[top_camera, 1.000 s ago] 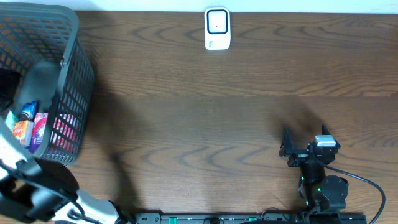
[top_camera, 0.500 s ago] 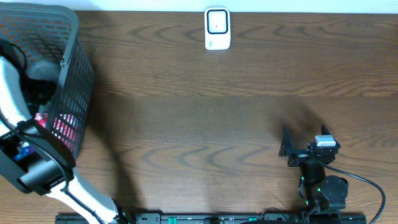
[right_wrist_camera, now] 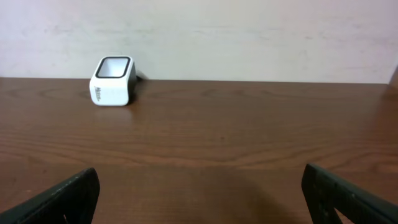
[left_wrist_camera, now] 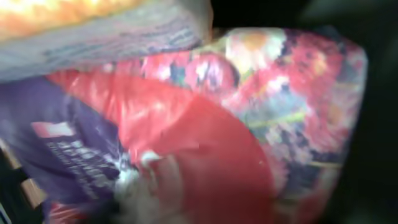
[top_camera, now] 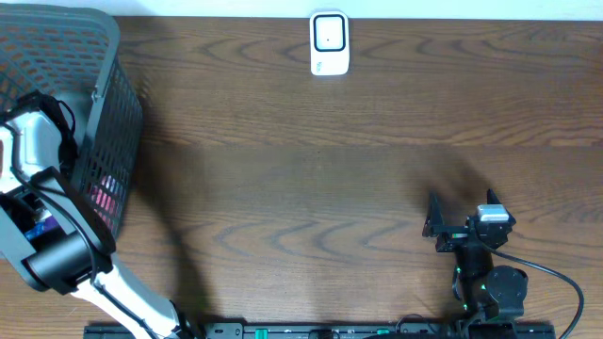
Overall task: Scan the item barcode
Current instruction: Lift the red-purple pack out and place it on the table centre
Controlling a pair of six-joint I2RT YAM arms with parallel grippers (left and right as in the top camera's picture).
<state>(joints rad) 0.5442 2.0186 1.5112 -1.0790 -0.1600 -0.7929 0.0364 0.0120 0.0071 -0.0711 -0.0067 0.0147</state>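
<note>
The items lie in a grey mesh basket at the table's left end. My left arm reaches down into it, and its fingers are hidden among the goods. The left wrist view is blurred and filled by a red and purple flowered packet; no finger shows there. The white barcode scanner stands at the far edge of the table. My right gripper rests near the front right, open and holding nothing.
A pink packet shows through the basket's mesh wall. An orange-topped wrapper lies above the red and purple packet. Brown wooden tabletop stretches between the basket, the scanner and the right arm.
My left arm has swung from the table's front-left corner up over the basket and gone down into it. The right arm has not moved.
</note>
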